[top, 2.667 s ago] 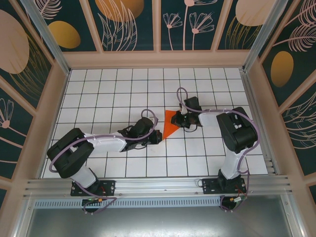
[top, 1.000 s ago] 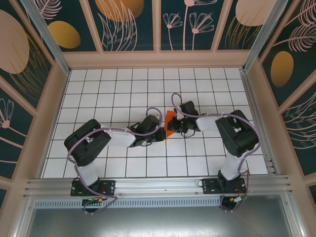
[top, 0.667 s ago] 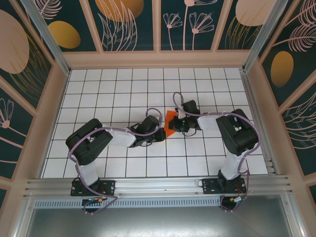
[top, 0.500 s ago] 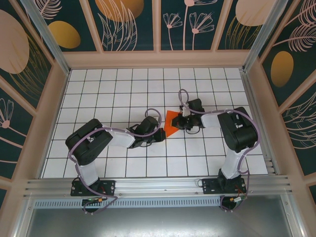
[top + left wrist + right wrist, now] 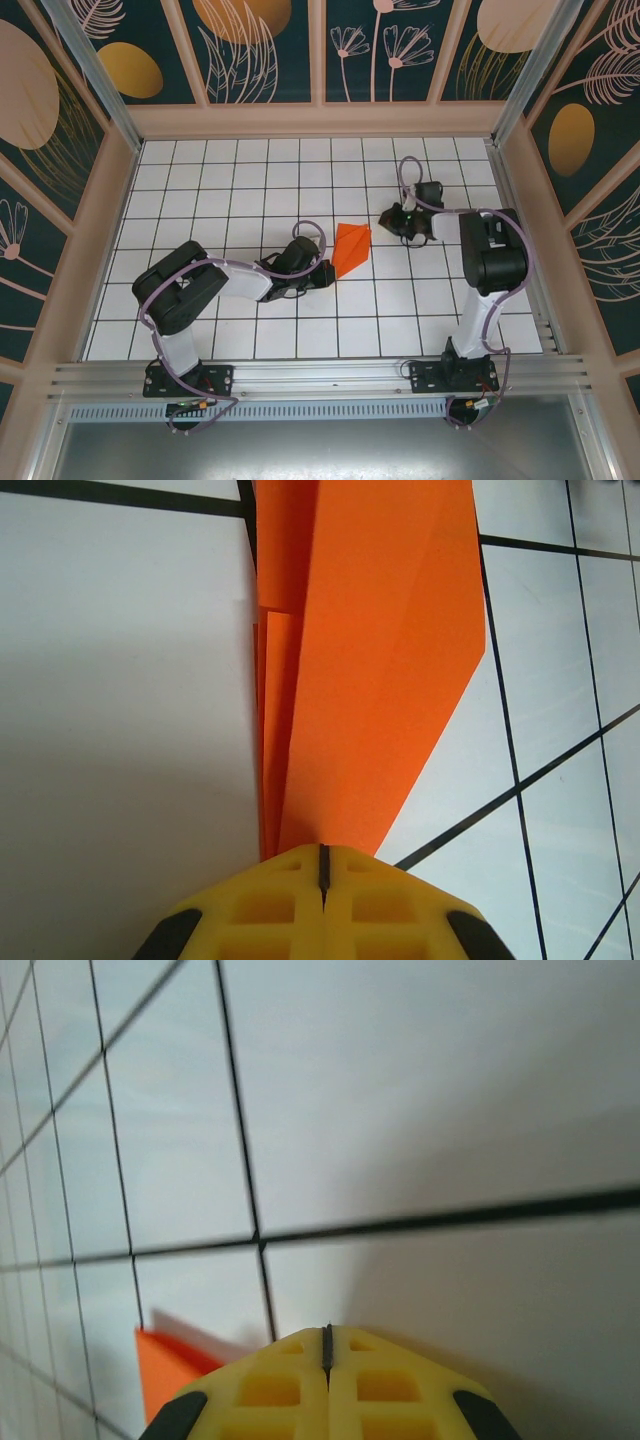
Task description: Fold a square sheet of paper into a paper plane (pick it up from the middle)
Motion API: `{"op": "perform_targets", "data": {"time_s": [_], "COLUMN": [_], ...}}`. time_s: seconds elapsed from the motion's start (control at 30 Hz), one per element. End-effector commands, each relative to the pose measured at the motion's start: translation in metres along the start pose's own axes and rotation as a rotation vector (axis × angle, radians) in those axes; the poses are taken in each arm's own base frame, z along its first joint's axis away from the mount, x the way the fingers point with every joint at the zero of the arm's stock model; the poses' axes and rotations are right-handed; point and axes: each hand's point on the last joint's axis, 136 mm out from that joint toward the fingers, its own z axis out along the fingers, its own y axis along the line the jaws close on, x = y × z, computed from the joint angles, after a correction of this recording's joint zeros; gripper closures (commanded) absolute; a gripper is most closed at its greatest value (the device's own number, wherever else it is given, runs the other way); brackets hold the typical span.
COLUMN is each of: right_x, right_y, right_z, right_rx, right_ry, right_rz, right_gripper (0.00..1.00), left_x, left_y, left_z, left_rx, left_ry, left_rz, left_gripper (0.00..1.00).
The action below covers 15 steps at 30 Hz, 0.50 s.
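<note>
Paper was the item examined. The sheet of paper point(image 5: 351, 249), bright orange, lay flat near the middle of the table point(image 5: 200, 190). It was already folded into a long, kite-like form of several layers, its long axis running from 7 o'clock to 1 o'clock in the overhead view.

Your left claw point(image 5: 325, 273) stood at the 7 o'clock end with its yellow tips fully together. The narrow end of the paper ran in under those tips, but whether they pinched it or merely pressed on it could not be established. Your right claw point(image 5: 388, 218) was likewise closed tight, holding nothing, and sat apart from the paper toward 2 o'clock.

Handling, in my judgement: the item was very light, limp across its single layers and stiffer along the creases. It would slide readily on the smooth table and would crumple or tear under a careless pinch. You were best advised to take hold along the layered centre fold, near the middle, rather than at a loose edge.

Surface: white, glossy, level, gridded with dark lines.

Room: dark patterned panel walls point(image 5: 260, 40) enclosed the table at 9, 12 and 3 o'clock.
</note>
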Motion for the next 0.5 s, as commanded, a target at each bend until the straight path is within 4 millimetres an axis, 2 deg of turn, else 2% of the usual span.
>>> {"op": "perform_targets", "data": {"time_s": [0.0, 0.13, 0.2, 0.23, 0.27, 0.37, 0.47], "right_x": [-0.014, 0.005, 0.021, 0.030, 0.037, 0.057, 0.074], "right_y": [0.010, 0.021, 0.028, 0.031, 0.034, 0.045, 0.056], "right_z": [-0.012, -0.027, -0.033, -0.035, -0.037, -0.043, -0.044], "right_rx": [0.017, -0.015, -0.041, -0.051, -0.062, -0.090, -0.117], "right_ry": [-0.055, -0.038, -0.017, -0.006, 0.003, 0.015, 0.036], "right_rz": [-0.025, -0.012, 0.000, 0.008, 0.012, 0.013, 0.015], "right_gripper": [0.99, 0.86, 0.76, 0.71, 0.67, 0.55, 0.50], "left_x": [0.029, -0.007, -0.027, -0.035, -0.047, -0.069, -0.083], "left_y": [0.028, -0.003, -0.016, -0.016, -0.024, -0.020, -0.007], "left_z": [-0.003, -0.012, -0.021, -0.024, -0.035, -0.054, -0.071], "left_rx": [-0.117, -0.065, -0.046, -0.054, -0.040, -0.075, -0.119], "left_ry": [0.122, 0.021, -0.047, -0.075, -0.122, -0.218, -0.285], "left_rz": [-0.007, 0.031, 0.038, 0.038, 0.040, 0.028, 0.013], "left_gripper": [1.00, 0.77, 0.64, 0.55, 0.49, 0.29, 0.16]}}
